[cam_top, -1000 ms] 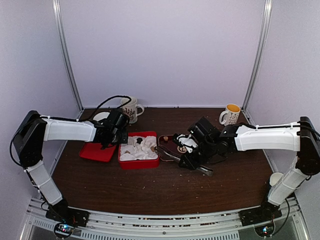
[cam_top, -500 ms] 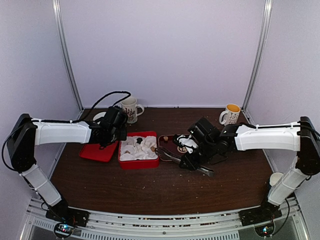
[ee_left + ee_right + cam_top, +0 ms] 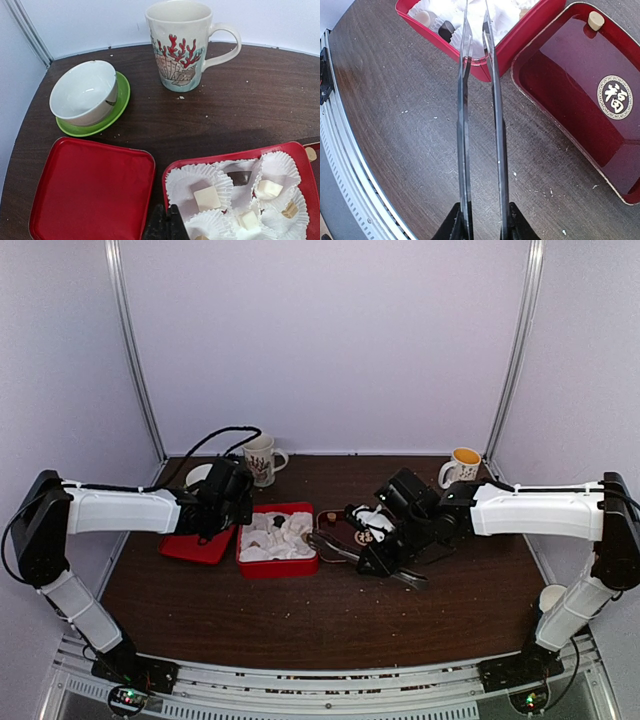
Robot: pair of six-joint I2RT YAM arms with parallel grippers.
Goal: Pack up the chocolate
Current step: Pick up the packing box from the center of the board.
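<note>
Dark wood-grain desk: one red box of frilly white paper cups holds three cream chocolate cubes; left gripper pinched together, empty; right gripper clamped on metal tongs.

This is a robotics lab test cell, not a lived-in room. Plain pale wall panels set in bare aluminium posts box in a dark wooden table on three sides. At 6 o'clock a slotted metal rail carries the bases of the left arm and the right arm, with small lit circuit boards beside them and a loose black cable. The household things read as staged props: a coral-patterned mug at 11 o'clock, a yellow-lined mug at 1 o'clock, a white bowl on a green saucer, and chocolate in paper cups.
</note>
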